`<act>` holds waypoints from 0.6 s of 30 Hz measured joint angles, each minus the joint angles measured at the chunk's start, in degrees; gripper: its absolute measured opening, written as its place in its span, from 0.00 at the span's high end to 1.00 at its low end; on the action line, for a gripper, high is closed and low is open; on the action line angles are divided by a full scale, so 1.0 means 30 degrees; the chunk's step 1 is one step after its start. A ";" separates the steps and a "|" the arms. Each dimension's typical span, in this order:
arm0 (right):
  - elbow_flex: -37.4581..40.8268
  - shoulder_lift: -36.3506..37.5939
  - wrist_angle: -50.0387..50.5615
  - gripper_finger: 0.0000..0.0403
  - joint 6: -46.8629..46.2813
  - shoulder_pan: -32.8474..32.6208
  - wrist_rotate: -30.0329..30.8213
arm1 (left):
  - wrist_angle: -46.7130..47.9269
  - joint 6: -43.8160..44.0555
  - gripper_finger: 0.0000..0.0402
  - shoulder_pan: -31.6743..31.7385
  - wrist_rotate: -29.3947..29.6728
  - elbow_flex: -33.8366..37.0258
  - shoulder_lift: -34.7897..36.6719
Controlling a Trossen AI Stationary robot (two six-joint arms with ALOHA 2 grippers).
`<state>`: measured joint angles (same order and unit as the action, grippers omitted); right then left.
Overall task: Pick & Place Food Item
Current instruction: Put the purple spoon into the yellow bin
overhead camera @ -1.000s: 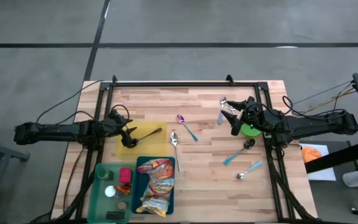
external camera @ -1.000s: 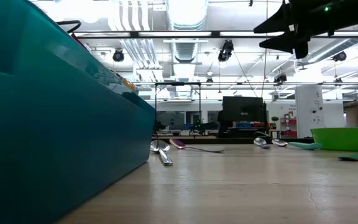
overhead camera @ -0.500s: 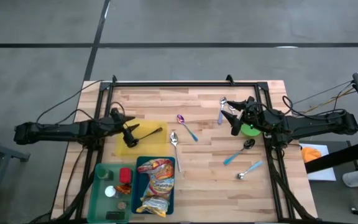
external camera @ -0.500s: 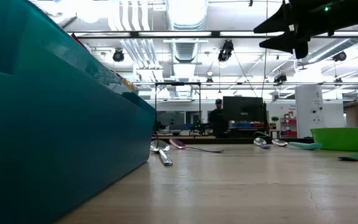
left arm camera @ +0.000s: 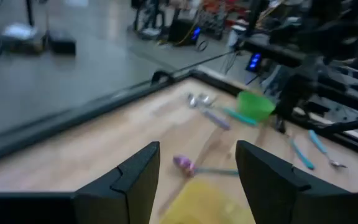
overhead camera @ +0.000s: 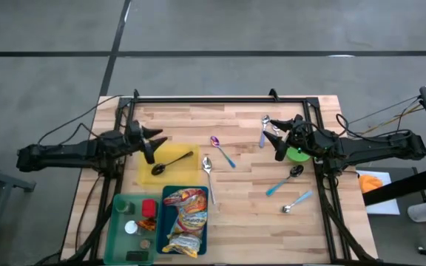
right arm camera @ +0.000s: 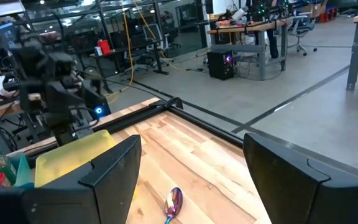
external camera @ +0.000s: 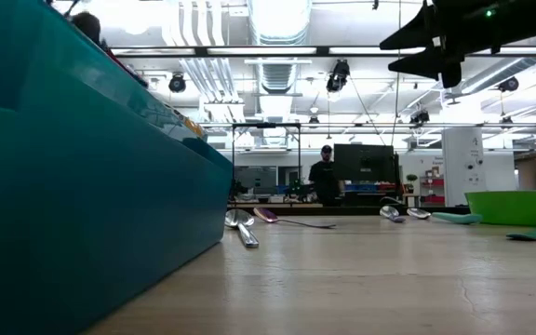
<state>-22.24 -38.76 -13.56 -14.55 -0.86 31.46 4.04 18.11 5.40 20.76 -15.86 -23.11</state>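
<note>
The left gripper (overhead camera: 148, 142), jaws open and empty, hovers left of centre beside the black spoon (overhead camera: 171, 162) on the yellow plate (overhead camera: 186, 171); the right gripper (overhead camera: 281, 140), open and empty, hangs at right over the green bowl (overhead camera: 297, 154).

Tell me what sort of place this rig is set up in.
Probably a robotics lab or workshop: exposed ceiling ducts, benches with computers beyond the wooden table, and a person standing at a monitor.

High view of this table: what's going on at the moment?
Neither arm holds anything. The left claw hangs open by the yellow plate, where a dark spoon lies. The right claw waits open beside the green bowl. A snack bag sits in the teal bin, and several loose spoons lie about the wooden table.
</note>
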 joint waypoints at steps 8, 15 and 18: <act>0.0000 -0.0007 0.0001 0.30 0.0006 0.0000 0.0000 | 0.5975 -0.0911 0.47 -0.0019 -0.0932 -0.5278 -0.2461; 0.0000 -0.0007 0.0000 0.30 0.0000 -0.0005 0.0000 | 0.7806 -0.1486 0.47 -0.0019 -0.0934 -0.8767 -0.7086; 0.0000 -0.0007 0.0000 0.30 0.0000 0.0000 0.0000 | 0.7953 -0.1469 0.47 -0.0019 -0.0941 -0.9684 -0.9174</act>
<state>-22.24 -38.79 -13.56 -14.55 -0.86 31.46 27.90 13.70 5.34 17.93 -44.91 -50.64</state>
